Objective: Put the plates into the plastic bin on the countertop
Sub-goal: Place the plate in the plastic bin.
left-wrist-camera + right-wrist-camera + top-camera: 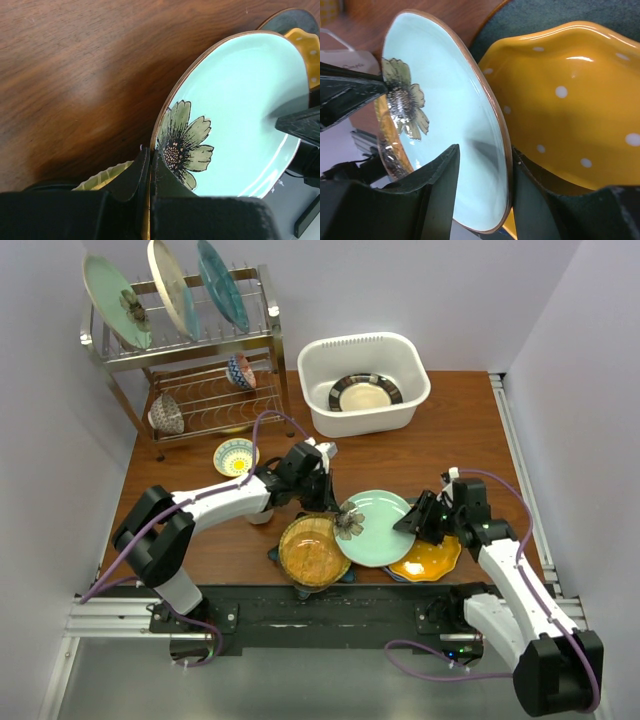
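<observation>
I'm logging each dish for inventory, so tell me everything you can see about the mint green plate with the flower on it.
The mint plate is round, glossy and ceramic-looking. It is pale green with a thin copper-brown rim and one dark-outlined olive flower painted near its edge. It is held above the near side of the countertop, overlapping the amber plate and the orange dotted plate. The left gripper pinches the rim at the flower. The right gripper has its fingers straddling the opposite rim, but I can't tell if they grip it.

Brown desk (450,440): white bin (370,418) at the back, wire rack (190,352) far left, small bowl (236,456) beside it. Up front, amber plate (312,552) and orange plate (432,562) top darker ones.
</observation>
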### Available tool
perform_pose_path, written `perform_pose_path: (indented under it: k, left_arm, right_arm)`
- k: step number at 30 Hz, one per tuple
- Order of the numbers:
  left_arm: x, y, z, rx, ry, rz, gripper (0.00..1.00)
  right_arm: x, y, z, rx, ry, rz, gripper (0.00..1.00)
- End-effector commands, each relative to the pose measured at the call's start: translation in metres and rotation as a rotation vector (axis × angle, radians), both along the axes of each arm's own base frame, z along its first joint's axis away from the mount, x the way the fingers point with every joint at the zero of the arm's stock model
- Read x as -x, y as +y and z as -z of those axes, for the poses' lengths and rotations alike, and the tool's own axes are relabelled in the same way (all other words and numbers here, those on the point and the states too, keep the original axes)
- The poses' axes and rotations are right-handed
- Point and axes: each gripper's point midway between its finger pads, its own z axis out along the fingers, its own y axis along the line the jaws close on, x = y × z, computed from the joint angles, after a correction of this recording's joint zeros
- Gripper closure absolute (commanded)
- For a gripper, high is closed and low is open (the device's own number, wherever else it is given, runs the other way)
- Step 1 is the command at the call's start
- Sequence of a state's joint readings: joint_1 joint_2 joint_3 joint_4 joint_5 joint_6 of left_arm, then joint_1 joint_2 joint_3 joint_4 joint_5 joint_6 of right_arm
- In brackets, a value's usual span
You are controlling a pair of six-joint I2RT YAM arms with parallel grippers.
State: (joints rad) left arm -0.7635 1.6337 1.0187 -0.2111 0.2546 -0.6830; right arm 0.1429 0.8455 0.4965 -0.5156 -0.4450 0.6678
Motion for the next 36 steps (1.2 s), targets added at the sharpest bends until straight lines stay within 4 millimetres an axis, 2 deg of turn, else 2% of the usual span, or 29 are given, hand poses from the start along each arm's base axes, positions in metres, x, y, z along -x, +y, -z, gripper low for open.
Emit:
perform_pose_path:
  k: [1,10,17,32,36]
  left_arm:
    - [-0.005,-0.011,-0.019,0.062,-0.059,0.032,1.0]
    - [-0.007,-0.014,-0.024,0.083,-0.065,0.035,1.0]
    - [-0.01,-0.017,-0.036,0.117,-0.087,0.031,1.0]
    - [-0.02,-0.016,-0.063,0.163,-0.139,-0.003,1.0]
    - [-0.019,-0.017,-0.067,0.175,-0.144,-0.006,1.0]
  right_arm:
    - [-0.013,0.02,-0.037,-0.142,-0.118,-0.03,0.56]
    - [-0.013,0.028,-0.05,-0.22,-0.155,-0.037,0.59]
    - [-0.015,0.034,-0.059,-0.274,-0.183,-0.051,0.6]
    - [-0.012,0.041,-0.061,-0.316,-0.174,-0.096,0.63]
    - [-0.011,0.043,-0.062,-0.321,-0.175,-0.109,0.67]
